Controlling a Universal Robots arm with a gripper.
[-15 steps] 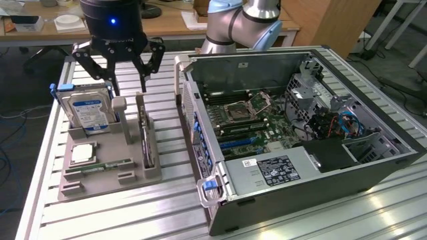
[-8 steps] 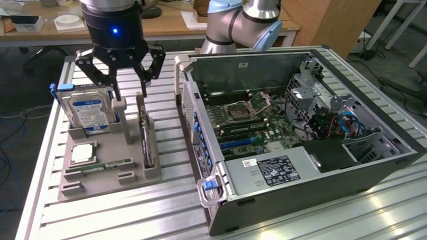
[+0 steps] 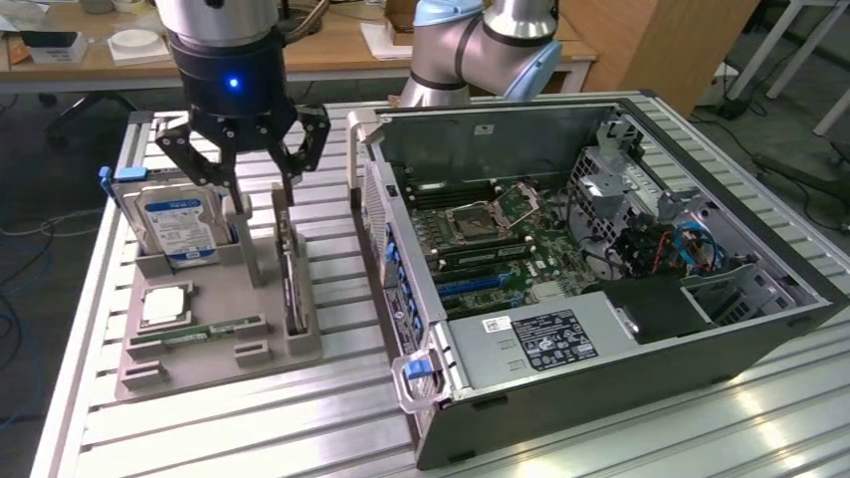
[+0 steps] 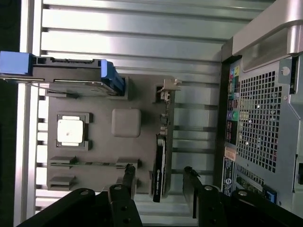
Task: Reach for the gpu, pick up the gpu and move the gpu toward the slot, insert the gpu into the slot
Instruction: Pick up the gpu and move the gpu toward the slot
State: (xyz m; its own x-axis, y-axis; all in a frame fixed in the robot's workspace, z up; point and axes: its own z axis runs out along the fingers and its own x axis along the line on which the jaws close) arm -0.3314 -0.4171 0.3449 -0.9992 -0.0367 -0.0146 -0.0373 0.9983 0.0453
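The gpu is a thin dark card standing on edge in the right groove of a grey holder tray. Its silvery bracket end points to the back. My gripper hangs just above the card's far end, open, with nothing held. In the wrist view the gpu appears edge-on, and my gripper has one finger on either side of its line, apart from it. The slot is among the blue strips on the green motherboard inside the open computer case.
The tray also holds an upright silver hard drive with a blue-white label, a square CPU chip and a green memory stick. The case wall rises close on the tray's right side in the exterior view. A second arm stands behind.
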